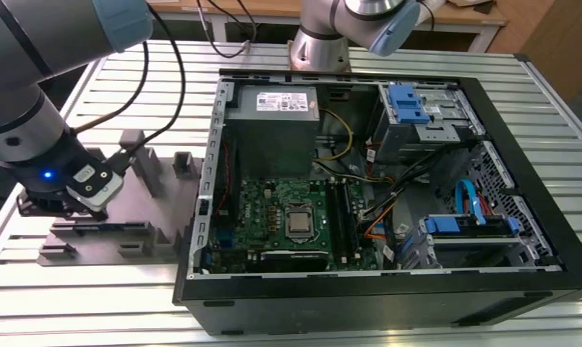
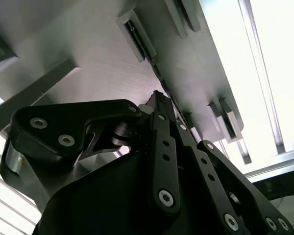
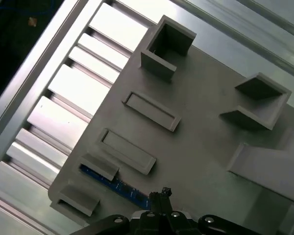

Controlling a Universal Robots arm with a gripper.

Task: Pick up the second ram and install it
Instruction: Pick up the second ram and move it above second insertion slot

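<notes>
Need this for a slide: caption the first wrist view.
Hand at the second ram, lying in the grey slotted holder.

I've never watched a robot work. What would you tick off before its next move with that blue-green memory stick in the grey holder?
1. Is the gripper lined up with the long, thin blue-green memory stick? Ok: in the first wrist view it sits right at the stick.
2. Is the stick seated in the grey plastic slotted holder? Ok: it lies along the holder's slots.
3. Is the stick firmly gripped? Cannot tell.
4. Is the black computer case open, with the green motherboard exposed? Ok.
5. Is there a free black memory slot beside the square processor? Cannot tell.
</notes>
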